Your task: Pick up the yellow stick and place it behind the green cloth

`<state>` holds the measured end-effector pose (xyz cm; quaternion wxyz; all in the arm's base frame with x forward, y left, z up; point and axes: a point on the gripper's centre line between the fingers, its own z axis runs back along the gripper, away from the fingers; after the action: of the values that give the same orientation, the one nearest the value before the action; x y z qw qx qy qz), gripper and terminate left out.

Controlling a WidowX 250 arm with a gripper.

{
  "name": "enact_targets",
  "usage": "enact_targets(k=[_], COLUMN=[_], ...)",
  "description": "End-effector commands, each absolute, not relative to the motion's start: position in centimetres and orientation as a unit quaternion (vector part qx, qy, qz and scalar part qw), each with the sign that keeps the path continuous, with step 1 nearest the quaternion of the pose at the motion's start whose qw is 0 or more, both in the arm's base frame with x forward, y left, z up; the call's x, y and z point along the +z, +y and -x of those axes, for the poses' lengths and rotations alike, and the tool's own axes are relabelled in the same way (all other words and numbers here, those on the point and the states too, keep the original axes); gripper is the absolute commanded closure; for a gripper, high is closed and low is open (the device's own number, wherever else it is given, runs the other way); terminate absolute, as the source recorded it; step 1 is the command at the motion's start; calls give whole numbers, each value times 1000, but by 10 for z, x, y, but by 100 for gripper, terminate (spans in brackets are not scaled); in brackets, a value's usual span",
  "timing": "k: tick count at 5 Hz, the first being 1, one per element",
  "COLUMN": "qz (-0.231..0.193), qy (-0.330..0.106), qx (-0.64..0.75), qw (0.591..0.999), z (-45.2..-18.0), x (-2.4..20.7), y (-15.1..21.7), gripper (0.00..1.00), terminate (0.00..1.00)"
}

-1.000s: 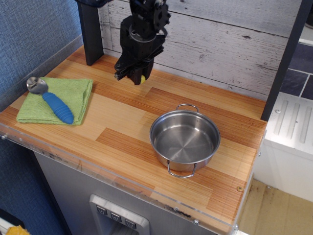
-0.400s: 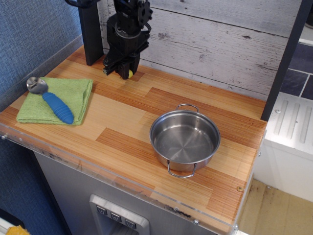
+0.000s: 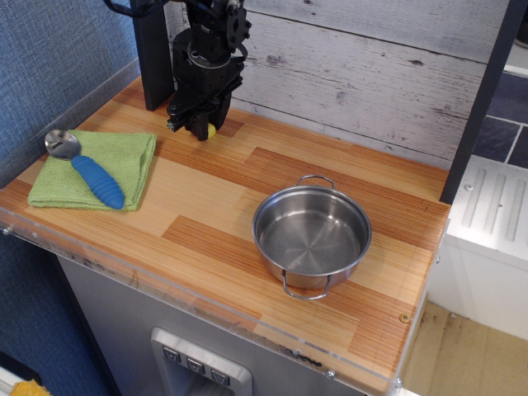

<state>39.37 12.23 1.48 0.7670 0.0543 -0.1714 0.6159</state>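
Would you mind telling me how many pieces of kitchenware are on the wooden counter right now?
2. A steel pot stands empty toward the front right, and a blue-handled scoop lies on the green cloth at the left. The hand may hide something small behind it.

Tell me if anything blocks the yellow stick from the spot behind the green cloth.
Nothing visible does. The gripper holds the yellow stick low near the back wall, and only bare wood lies between it and the strip behind the green cloth.
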Motion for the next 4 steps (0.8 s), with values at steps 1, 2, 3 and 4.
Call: enact_targets(k=[1, 2, 3, 4], qz=[-36, -36, -34, -27], qy=[-193, -201, -212, -220], qx=[610, 597, 585, 578], qw=[768, 776, 782, 786], z=[-397, -399, -401, -398], x=[34, 41, 52, 63], y=[115, 113, 109, 105], gripper=[0, 0, 0, 0], terminate=[0, 0, 0, 0])
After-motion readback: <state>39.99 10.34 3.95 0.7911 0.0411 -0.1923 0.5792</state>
